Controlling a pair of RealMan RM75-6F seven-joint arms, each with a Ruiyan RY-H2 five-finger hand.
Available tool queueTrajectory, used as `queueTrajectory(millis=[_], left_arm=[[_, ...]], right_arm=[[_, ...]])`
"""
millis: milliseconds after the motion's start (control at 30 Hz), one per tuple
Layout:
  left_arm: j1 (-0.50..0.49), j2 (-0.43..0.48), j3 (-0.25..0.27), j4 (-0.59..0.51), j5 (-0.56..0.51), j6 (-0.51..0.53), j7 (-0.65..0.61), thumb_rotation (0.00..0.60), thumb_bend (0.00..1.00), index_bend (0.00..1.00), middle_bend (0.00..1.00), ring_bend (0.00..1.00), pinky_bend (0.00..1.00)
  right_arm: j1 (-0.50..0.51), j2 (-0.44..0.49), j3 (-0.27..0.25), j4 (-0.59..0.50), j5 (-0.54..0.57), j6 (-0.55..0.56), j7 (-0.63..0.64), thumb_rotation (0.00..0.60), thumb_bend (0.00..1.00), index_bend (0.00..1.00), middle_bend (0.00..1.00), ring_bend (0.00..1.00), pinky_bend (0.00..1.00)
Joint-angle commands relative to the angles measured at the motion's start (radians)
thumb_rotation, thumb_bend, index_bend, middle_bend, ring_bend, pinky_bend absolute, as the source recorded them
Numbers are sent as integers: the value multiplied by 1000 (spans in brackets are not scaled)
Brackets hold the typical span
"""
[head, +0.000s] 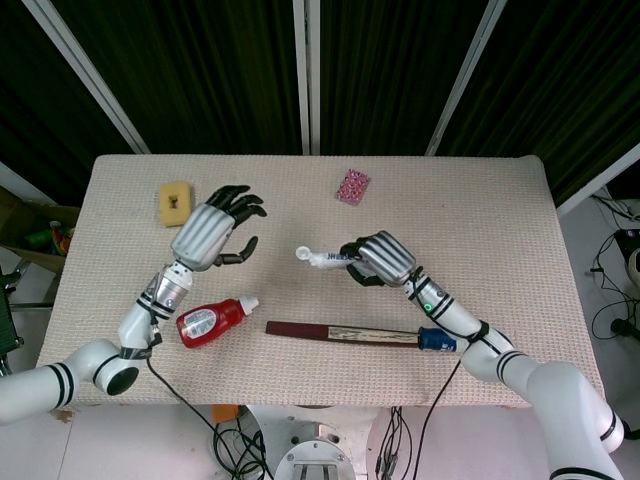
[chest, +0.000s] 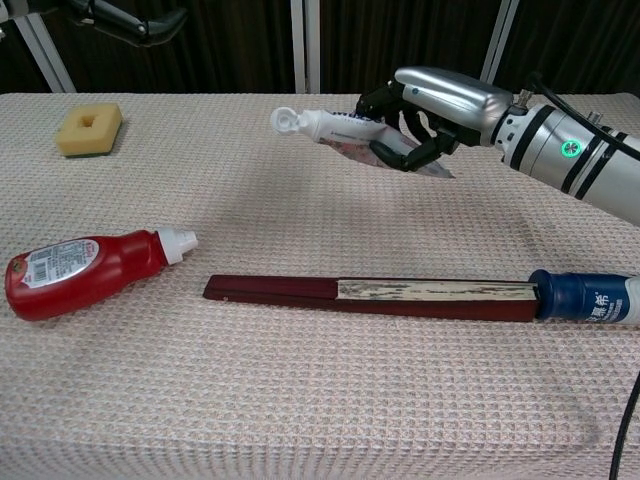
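head view
right hand (head: 380, 258): fingers clamped on a white squeeze tube with a white cap (head: 322, 259), held above the beige woven tablecloth (head: 480, 220); cap end points toward the left hand
left hand (head: 208, 232): fingers spread apart, holding nothing, well clear of the tube
red squeeze bottle with a white nozzle (head: 212, 319): lying flat, left of the long dark red closed fan (head: 340, 332)
fan: lies just in front of the tube
blue-capped white bottle (head: 440, 340): at the fan's right end
yellow square sponge (head: 176, 203): far left of the tube
pink patterned packet (head: 352, 186): behind the tube

chest view
right hand (chest: 430, 105): grips the tube (chest: 335, 125) by its flat end, tube off the cloth, roughly level
left hand (chest: 130, 22): only dark fingertips at the top edge, apart
red bottle (chest: 85, 272): front left of the tube
fan (chest: 370, 295): below the tube, blue cap (chest: 585, 297) touching its right end
sponge (chest: 88, 128): left of the tube
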Motion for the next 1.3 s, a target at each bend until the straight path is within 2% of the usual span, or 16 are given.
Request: queueTrajectory(millis=[33,233,300,400,467,567,700,933,1100,1200,1300], left_arm=[[16,20,10,-17,-21,-8,9,415,457,291,216,126,160],[46,37,23,-35,-44,-2,27,393,452,290,211,126,158],[54,39,26,-36,-46,2,33,387,449,289,210,126,158],[69,46,31,-36,-51,10,38,380,440,289,209,125,158],[79,52,31,-37,-54,16,35,376,432,287,208,125,157],[96,66,35,-37,-58,25,30,374,430,286,207,125,157],[124,91,42,-46,-61,42,22,363,428,282,205,125,157],[210,172,84,-68,-86,73,26,350,424,279,203,125,152],[299,204,116,-51,-129,120,25,347,420,284,203,125,152],[355,218,137,-47,-142,155,18,349,420,287,204,125,152],[407,228,162,-54,-138,196,23,354,420,288,204,125,152]], right_arm=[[35,83,-5,-76,34,-163,-197,600,664,831,693,565,732],[53,100,14,-143,111,-327,-414,600,475,704,596,476,605],[50,91,21,-147,134,-355,-459,600,419,605,541,430,556],[35,81,33,-162,169,-370,-516,600,340,359,417,324,466],[24,87,41,-180,182,-360,-536,600,328,251,353,271,426],[2,117,49,-230,199,-339,-565,600,321,158,292,228,386],[-40,195,55,-333,219,-294,-612,600,313,95,255,208,372],[-192,447,56,-621,285,-145,-673,600,311,67,248,201,371],[-347,622,31,-780,288,22,-588,600,324,65,249,184,338],[-438,701,5,-841,262,122,-518,600,327,63,210,115,273],[-514,743,-19,-867,232,213,-487,600,327,48,174,74,228]])
